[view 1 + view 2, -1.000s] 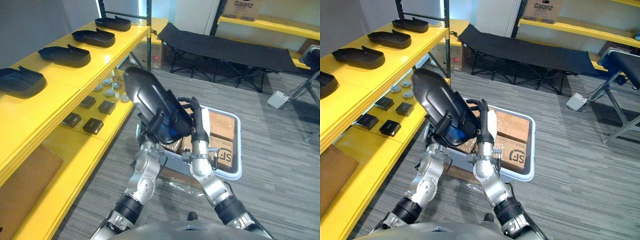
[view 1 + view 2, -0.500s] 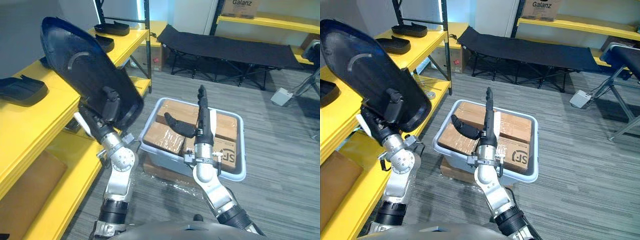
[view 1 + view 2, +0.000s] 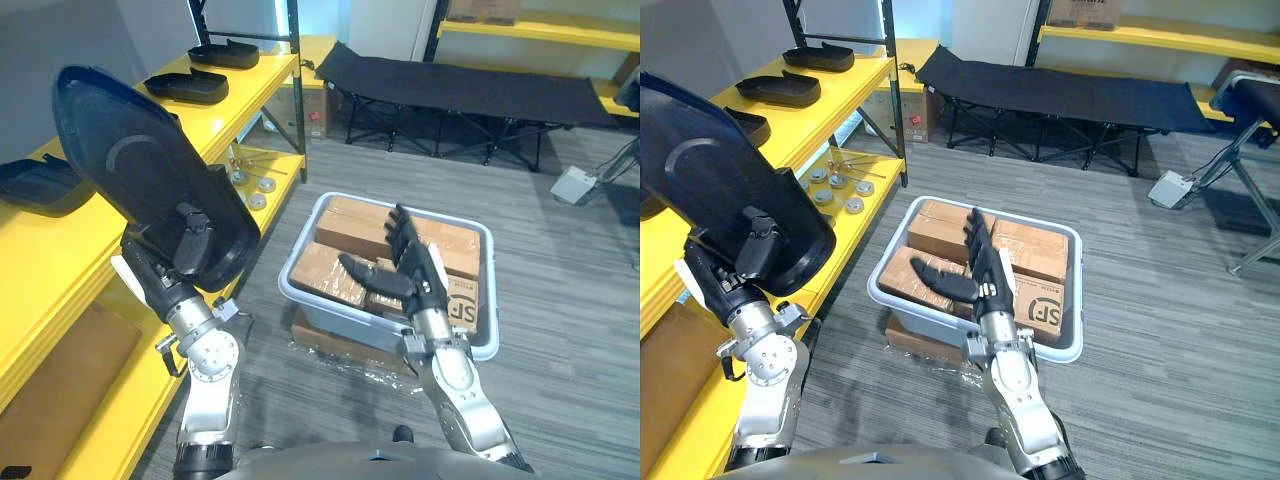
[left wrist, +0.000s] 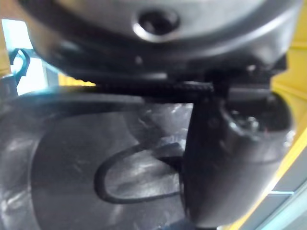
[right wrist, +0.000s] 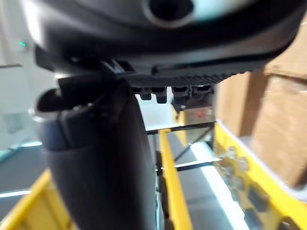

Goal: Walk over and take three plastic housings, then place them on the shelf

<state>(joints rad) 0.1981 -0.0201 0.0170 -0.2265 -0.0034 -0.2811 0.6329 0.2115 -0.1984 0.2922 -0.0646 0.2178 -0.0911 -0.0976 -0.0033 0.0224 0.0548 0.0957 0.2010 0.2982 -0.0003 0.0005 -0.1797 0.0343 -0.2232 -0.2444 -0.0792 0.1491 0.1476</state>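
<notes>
A large black plastic housing [image 3: 135,170] stands tilted high at the left, above the yellow shelf [image 3: 255,82], with its hollow side toward me. My left hand [image 3: 188,238] is shut on its lower end, thumb pressed on the inner face; the left wrist view shows the thumb [image 4: 225,158] against the housing [image 4: 67,163]. Four more housings [image 3: 188,84] lie in a row on the shelf's top level. My right hand [image 3: 415,275] is open, fingers spread, holding nothing, over the grey bin [image 3: 325,315].
The grey bin holds several cardboard boxes [image 3: 350,220] and stands on the carpet beside the shelf. Small round parts [image 3: 250,190] lie on the lower shelf level. A black folding cot [image 3: 460,90] stands behind, and a white box [image 3: 573,183] lies at the right.
The housing, first held between both hands in the middle, has swung up to the left in my left hand. My right hand let go and spread its fingers over the bin.
</notes>
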